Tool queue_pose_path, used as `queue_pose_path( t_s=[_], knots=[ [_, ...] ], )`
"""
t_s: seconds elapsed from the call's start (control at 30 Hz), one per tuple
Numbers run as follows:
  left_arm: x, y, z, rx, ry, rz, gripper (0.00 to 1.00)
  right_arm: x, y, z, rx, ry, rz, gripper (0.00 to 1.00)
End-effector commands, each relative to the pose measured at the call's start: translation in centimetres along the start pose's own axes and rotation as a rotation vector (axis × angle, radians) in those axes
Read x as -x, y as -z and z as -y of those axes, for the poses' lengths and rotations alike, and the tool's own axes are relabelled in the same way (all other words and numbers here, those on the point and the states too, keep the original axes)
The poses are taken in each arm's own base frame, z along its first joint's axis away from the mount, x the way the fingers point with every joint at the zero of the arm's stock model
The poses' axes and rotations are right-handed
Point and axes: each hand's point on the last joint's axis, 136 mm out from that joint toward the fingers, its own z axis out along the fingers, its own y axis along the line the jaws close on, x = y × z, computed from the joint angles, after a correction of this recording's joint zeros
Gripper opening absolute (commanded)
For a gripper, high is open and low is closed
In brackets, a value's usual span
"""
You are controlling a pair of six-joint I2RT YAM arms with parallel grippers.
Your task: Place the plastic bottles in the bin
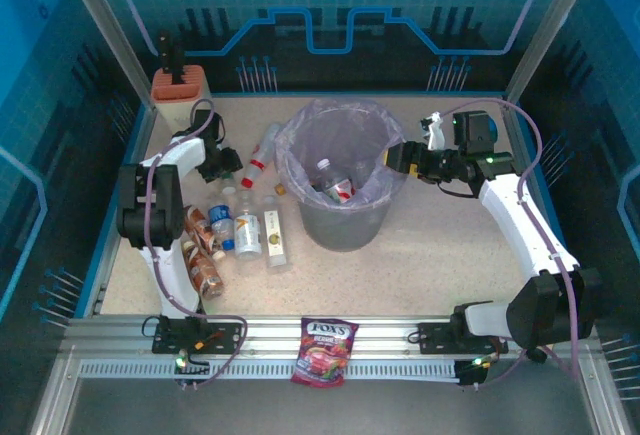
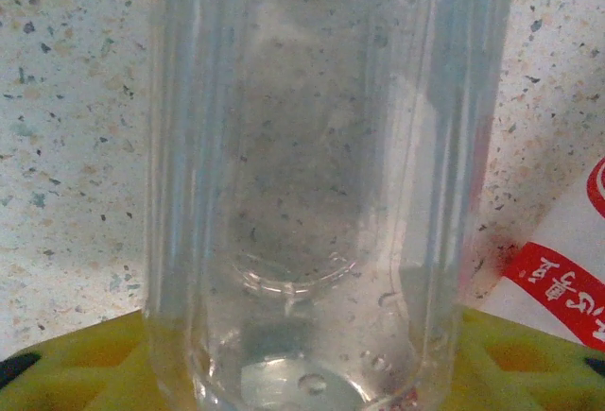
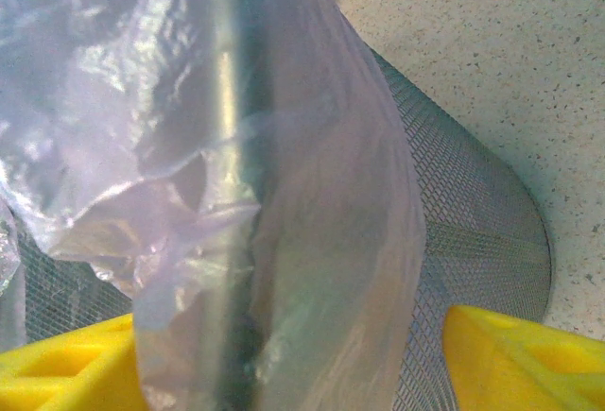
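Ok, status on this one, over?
Left gripper around a clear plastic bottle, grip unconfirmed. Right gripper open, straddling rim of the round grey bag-lined bin. Some bottles inside; more bottles on the speckled table. Path looks unobstructed.

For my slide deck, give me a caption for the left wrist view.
Clear plastic bottle between the yellow fingers of the left gripper, over the speckled table, red-and-white label at right.

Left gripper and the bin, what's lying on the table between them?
A clear bottle with a red cap lies on the speckled table between the left gripper and the bin. The top view shows it.
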Motion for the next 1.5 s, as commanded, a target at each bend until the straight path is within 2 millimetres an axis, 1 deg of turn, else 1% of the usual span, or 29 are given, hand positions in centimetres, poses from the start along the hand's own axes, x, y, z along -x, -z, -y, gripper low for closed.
queue_pose_path(
  t_s=[0.0, 0.2, 0.33, 0.47, 0.6, 0.7, 0.87, 0.97, 1.0, 1.1, 1.17, 1.27, 1.37, 1.47],
  knots=[
    [1.5, 2.3, 0.6, -0.033, -0.008, 0.053, 0.52, -0.6, 0.1, 0.1, -0.029, 0.012, -0.018, 0.75],
    [3.0, 6.1, 2.0, -0.080, -0.030, 0.105, 0.50, -0.5, 0.1, -0.3, -0.023, 0.022, -0.020, 0.75],
    [3.8, 9.6, 3.0, -0.113, -0.047, 0.164, 0.46, -0.3, 0.1, -0.5, -0.023, 0.026, -0.016, 0.75],
    [3.7, 13.8, 4.6, -0.157, -0.086, 0.226, 0.44, -0.3, 0.1, -0.9, -0.019, 0.029, -0.016, 0.75],
    [2.9, 18.2, 6.7, -0.201, -0.139, 0.289, 0.38, -0.1, 0.1, -1.2, -0.013, 0.020, -0.009, 0.74],
    [1.9, 22.2, 8.7, -0.258, -0.197, 0.351, 0.36, -0.2, -0.1, -1.4, -0.013, 0.026, -0.014, 0.75],
    [-0.8, 30.2, 13.0, -0.401, -0.353, 0.481, 0.34, -0.3, -0.1, -1.5, -0.021, 0.033, -0.013, 0.75],
    [-1.8, 33.9, 14.8, -0.469, -0.399, 0.540, 0.29, -0.3, -0.3, -1.5, -0.021, 0.030, -0.012, 0.75],
    [-2.1, 34.8, 15.3, -0.483, -0.415, 0.548, 0.28, -0.2, -0.3, -1.5, -0.021, 0.029, -0.010, 0.75],
    [-3.8, 37.7, 17.6, -0.551, -0.493, 0.580, 0.24, -0.2, -0.5, -1.7, -0.019, 0.028, -0.010, 0.75],
    [-5.2, 39.2, 19.3, -0.599, -0.547, 0.583, 0.21, -0.2, -0.5, -1.8, -0.016, 0.028, -0.008, 0.75],
    [-7.9, 40.1, 21.9, -0.670, -0.638, 0.541, 0.17, -0.2, -0.5, -2.2, -0.013, 0.035, -0.008, 0.75],
    [-10.6, 39.6, 24.3, -0.720, -0.718, 0.467, 0.11, -0.2, -0.5, -2.4, -0.015, 0.040, -0.010, 0.75],
    [-12.9, 38.3, 26.0, -0.727, -0.791, 0.387, 0.06, -0.1, -0.3, -2.5, -0.019, 0.043, -0.006, 0.75]
  ],
)
